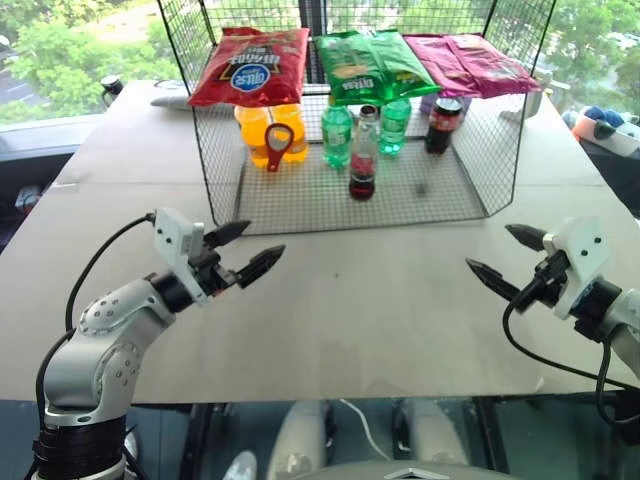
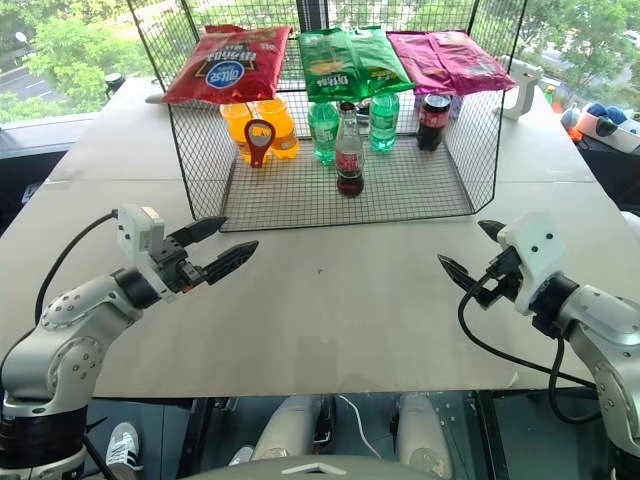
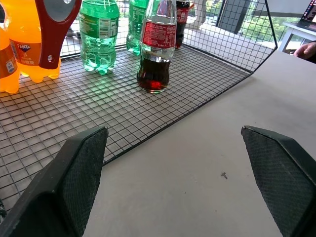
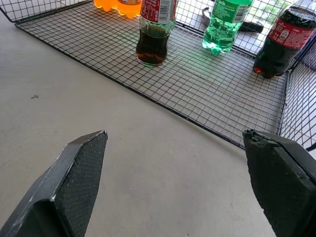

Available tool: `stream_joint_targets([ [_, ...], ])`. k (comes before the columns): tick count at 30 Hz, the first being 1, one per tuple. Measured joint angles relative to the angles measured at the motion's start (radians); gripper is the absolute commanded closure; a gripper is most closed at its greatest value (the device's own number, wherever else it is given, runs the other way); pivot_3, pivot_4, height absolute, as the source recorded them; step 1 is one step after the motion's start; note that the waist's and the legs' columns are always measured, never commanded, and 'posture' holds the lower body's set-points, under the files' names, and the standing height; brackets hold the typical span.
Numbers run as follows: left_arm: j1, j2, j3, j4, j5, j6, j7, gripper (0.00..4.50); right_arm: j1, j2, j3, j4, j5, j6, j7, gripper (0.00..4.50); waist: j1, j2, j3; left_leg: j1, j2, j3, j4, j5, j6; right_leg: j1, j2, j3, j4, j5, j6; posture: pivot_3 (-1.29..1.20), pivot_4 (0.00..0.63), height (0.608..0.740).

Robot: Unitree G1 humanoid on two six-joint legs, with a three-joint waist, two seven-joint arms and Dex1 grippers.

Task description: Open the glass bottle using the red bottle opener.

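Left tool (image 1: 243, 251): nearest, over the bare desk (image 1: 360, 310) on the left; fingers spread wide, holding nothing, touching nothing; tips aimed forward and toward the middle.
Right tool (image 1: 497, 256): nearest, over the desk on the right; fingers spread wide, empty, clear of the surface; tips aimed forward and toward the middle.
Desk: pale flat top between the two tools and the rack.
Rack (image 1: 300, 205): black wire cage farther back on the desk, open toward the tools, with a wire floor and a wire shelf above.
Bottle (image 1: 363, 155): upright on the rack floor near its front centre; long axis vertical, neck and cap pointing up; dark liquid at the bottom, red label on the body; well apart from both tools.
Opener (image 1: 277, 146): red, in the rack left of the bottle, in front of the orange bottles (image 1: 268, 132); long axis close to vertical, loop head up, handle down; what carries it cannot be told; apart from the bottle.
Green bottles (image 1: 337, 134): two, upright, just behind the bottle.
Cola bottle (image 1: 442, 124): dark, red label, upright at the rack's back right.
Snack bags (image 1: 365, 62): red, green and magenta, lying on the rack's shelf, farthest back.
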Motion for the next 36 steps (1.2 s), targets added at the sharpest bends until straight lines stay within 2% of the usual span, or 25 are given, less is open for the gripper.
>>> stream_joint_targets([
  [3,-0.005,-0.005,0.000,-0.001,-0.005,0.004,0.014,0.00,0.004,0.009,-0.003,0.011,0.008,-0.032,0.010,0.06,0.004,0.000,0.000,0.000,0.000,0.000,0.000,0.000,0.000,0.000,0.000,0.000,0.000,0.000,0.000,0.00,0.150,0.740],
  [5,-0.033,-0.021,0.000,-0.001,-0.007,0.007,0.047,0.00,-0.002,0.054,-0.009,0.018,0.036,-0.085,0.022,0.06,0.008,0.000,0.000,0.000,0.000,0.000,0.000,0.000,0.000,0.000,0.001,0.000,0.000,0.000,0.000,0.00,0.150,0.740],
  [11,-0.112,-0.035,0.001,0.026,0.003,0.018,0.132,0.00,-0.069,0.086,-0.013,0.000,0.205,-0.153,0.079,0.06,0.009,0.000,0.000,0.001,0.000,-0.001,0.001,0.000,0.000,0.002,0.001,0.000,0.000,0.000,0.000,0.00,0.150,0.740],
  [16,-0.208,-0.027,-0.003,0.077,0.014,0.068,0.184,0.00,-0.129,0.091,-0.013,-0.054,0.295,-0.189,0.073,0.06,0.009,-0.001,0.000,0.001,0.000,-0.002,0.001,0.000,0.000,0.003,0.001,-0.001,0.000,0.000,0.000,0.00,0.150,0.740],
  [29,-0.381,-0.001,-0.098,0.182,0.106,0.110,0.184,0.00,-0.098,0.075,0.011,-0.107,0.315,-0.196,0.003,0.06,0.010,-0.001,0.000,0.001,-0.001,-0.001,0.001,0.000,0.000,0.004,0.002,-0.001,0.000,0.000,0.000,0.00,0.150,0.740],
  [36,-0.579,0.002,-0.207,0.436,0.238,0.064,0.138,0.00,-0.039,0.068,0.019,-0.115,0.297,-0.229,0.005,0.06,0.010,-0.002,0.000,0.001,-0.002,-0.001,0.002,0.000,0.000,0.004,0.002,-0.002,0.000,0.002,0.003,0.00,0.150,0.740],
])
